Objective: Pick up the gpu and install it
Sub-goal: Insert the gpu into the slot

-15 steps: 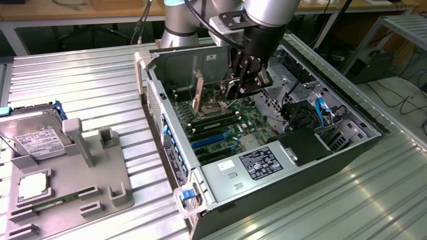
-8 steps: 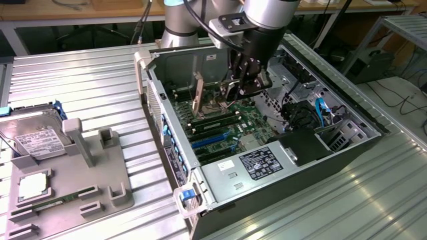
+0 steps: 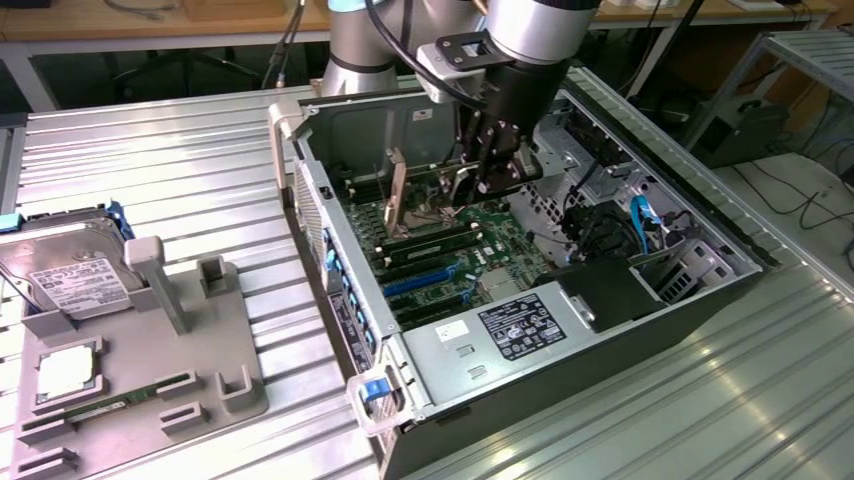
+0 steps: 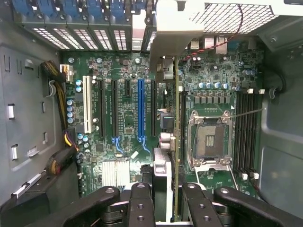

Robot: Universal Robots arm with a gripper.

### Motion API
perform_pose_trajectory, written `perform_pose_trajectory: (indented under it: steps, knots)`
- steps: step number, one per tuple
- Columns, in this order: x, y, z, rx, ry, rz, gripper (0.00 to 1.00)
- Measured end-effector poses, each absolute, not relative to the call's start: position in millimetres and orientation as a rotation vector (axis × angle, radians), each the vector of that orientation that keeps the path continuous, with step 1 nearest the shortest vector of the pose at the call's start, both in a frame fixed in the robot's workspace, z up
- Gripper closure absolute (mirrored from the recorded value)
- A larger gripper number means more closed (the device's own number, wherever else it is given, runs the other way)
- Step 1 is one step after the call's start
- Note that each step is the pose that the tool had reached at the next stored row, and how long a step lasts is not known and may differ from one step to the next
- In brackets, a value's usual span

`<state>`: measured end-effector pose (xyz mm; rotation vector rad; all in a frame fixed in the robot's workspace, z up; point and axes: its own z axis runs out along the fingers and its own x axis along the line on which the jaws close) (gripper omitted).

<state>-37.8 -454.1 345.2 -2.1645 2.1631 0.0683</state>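
My gripper [image 3: 481, 185] hangs low inside the open computer case [image 3: 667, 300], just above the green motherboard [image 3: 501, 250]. In the wrist view my gripper [image 4: 168, 198] is shut on the gpu [image 4: 176, 118], a thin card seen edge-on. The card runs lengthwise over the board between the blue expansion slot [image 4: 140, 111] and the CPU socket [image 4: 208, 137]. Its pale metal bracket [image 4: 173, 33] points at the rear slot covers [image 4: 94, 14]. Whether the card's lower edge touches a slot is hidden.
A grey fixture [image 3: 147, 380] at the exterior view's left carries a silver hard drive [image 3: 67, 280] and a green memory stick [image 3: 120, 408]. Inside the case are the power supply [image 3: 521, 325], cable bundles [image 4: 61, 142], a white slot [image 4: 86, 104] and memory slots [image 4: 246, 132].
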Motion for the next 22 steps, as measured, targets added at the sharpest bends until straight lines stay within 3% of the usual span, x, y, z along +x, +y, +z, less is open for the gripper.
perform_pose_trajectory:
  steps: [22]
  knots:
    - [-37.9,-454.3,322.3,-2.164,2.163,0.068,0.72]
